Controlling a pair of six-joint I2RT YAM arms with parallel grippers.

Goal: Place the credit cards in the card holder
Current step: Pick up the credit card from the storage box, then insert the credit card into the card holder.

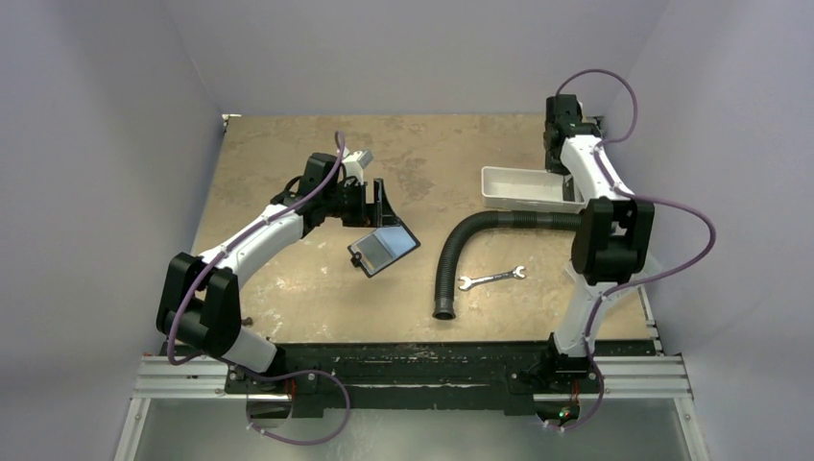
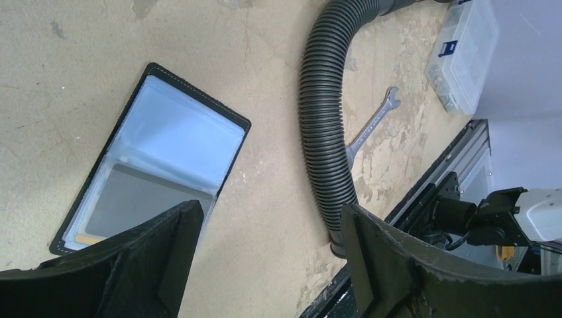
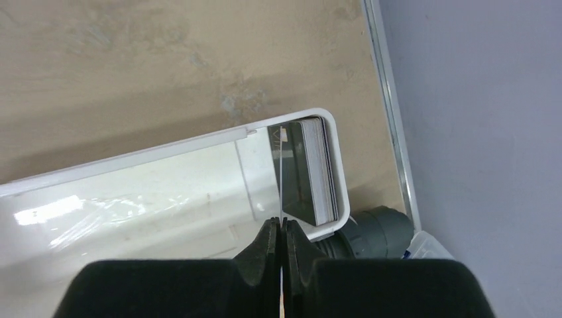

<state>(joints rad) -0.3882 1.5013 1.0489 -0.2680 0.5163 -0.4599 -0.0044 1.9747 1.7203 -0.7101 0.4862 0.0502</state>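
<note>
Closest to the arm bases: a silver wrench (image 1: 491, 279) and the mouth of a black ribbed hose (image 1: 447, 269). A bit further out, the card holder (image 2: 166, 152) lies open and flat on the table, clear pockets up. The left gripper (image 2: 268, 222) hangs over it, jaws spread wide, nothing in them. One pocket seems to hold a greyish card (image 2: 142, 199), but a finger blocks part of it. At the back, the right gripper (image 3: 281, 228) is pinched tight on a single card (image 3: 282, 172), edge-on over the white tray (image 1: 518, 187). It's just beside the stack of credit cards (image 3: 325, 172) standing at the tray's end.
</note>
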